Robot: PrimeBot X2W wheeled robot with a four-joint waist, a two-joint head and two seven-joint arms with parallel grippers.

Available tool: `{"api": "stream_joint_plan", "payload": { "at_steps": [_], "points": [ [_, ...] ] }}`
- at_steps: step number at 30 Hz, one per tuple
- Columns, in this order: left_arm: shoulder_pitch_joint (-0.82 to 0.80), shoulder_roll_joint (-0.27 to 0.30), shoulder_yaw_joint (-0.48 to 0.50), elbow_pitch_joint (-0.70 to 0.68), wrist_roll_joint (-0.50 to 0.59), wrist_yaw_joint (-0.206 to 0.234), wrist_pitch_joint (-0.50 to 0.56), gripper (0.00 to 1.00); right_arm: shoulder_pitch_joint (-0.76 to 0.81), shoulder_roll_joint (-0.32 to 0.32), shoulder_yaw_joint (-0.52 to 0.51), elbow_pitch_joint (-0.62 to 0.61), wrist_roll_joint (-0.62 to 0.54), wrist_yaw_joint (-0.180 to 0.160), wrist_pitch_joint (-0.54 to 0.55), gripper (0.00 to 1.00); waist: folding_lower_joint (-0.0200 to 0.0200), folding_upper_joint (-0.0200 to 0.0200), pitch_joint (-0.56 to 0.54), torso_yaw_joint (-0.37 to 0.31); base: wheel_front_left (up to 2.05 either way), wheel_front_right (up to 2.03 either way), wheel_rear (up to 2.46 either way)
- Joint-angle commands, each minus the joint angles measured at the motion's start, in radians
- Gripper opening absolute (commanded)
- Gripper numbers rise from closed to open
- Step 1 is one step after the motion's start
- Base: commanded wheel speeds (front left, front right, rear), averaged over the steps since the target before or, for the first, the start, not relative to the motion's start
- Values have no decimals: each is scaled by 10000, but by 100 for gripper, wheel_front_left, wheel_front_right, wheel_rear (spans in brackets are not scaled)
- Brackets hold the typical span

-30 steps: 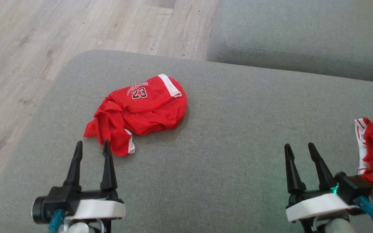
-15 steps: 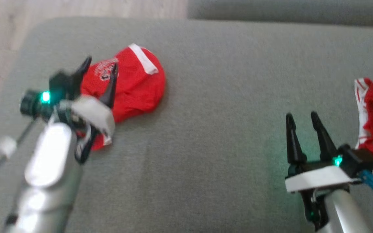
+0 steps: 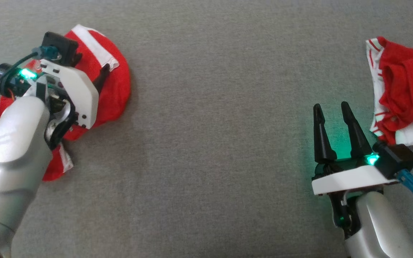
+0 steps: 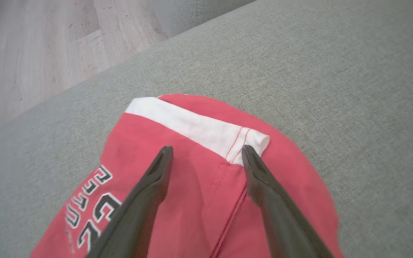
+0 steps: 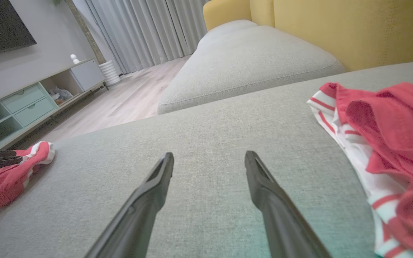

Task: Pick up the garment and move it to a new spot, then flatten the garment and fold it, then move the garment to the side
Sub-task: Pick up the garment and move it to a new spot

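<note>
The garment (image 3: 117,89) is a crumpled red jersey with white trim and black-and-white lettering, lying on the left of the grey cushion. It also appears in the left wrist view, garment (image 4: 199,179), and at the left edge of the right wrist view, garment (image 5: 2,179). My left gripper (image 4: 206,150) is open just above it, with its fingertips straddling the red cloth beside the white band. Whether they touch the cloth I cannot tell. My left forearm (image 3: 13,143) covers part of the jersey. My right gripper (image 3: 331,105) (image 5: 209,154) stands open over bare cushion, holding nothing.
A second red-and-white garment (image 3: 403,86) (image 5: 389,143) lies bunched just right of my right gripper. The wide grey cushion (image 3: 210,125) spreads between the two arms. Beyond are another grey cushion (image 5: 246,61), a yellow backrest (image 5: 335,25), wood floor (image 4: 31,53) and a low cabinet (image 5: 23,104).
The head camera has tilted down, shifting the whole picture. My left arm has reached forward from the near edge to over the jersey. The right gripper has stayed open but shifted a little and come lower.
</note>
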Motion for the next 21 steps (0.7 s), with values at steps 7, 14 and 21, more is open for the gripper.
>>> {"api": "stream_joint_plan", "payload": {
  "at_steps": [7,14,21],
  "points": [
    [-789,816,-771,242,-1058,18,-310,100,-298,-45,212,-182,52,-9,-109,100,-2,0,185,-337,0,0,0],
    [-881,912,-1321,514,-1627,18,-568,0,-261,-45,231,-122,38,-9,-109,100,-2,0,54,-377,0,0,0],
    [-1278,892,-1526,619,-1655,18,-1944,0,-122,-45,277,38,-46,-9,-109,100,-2,0,-449,-371,0,0,0]
  ]
}}
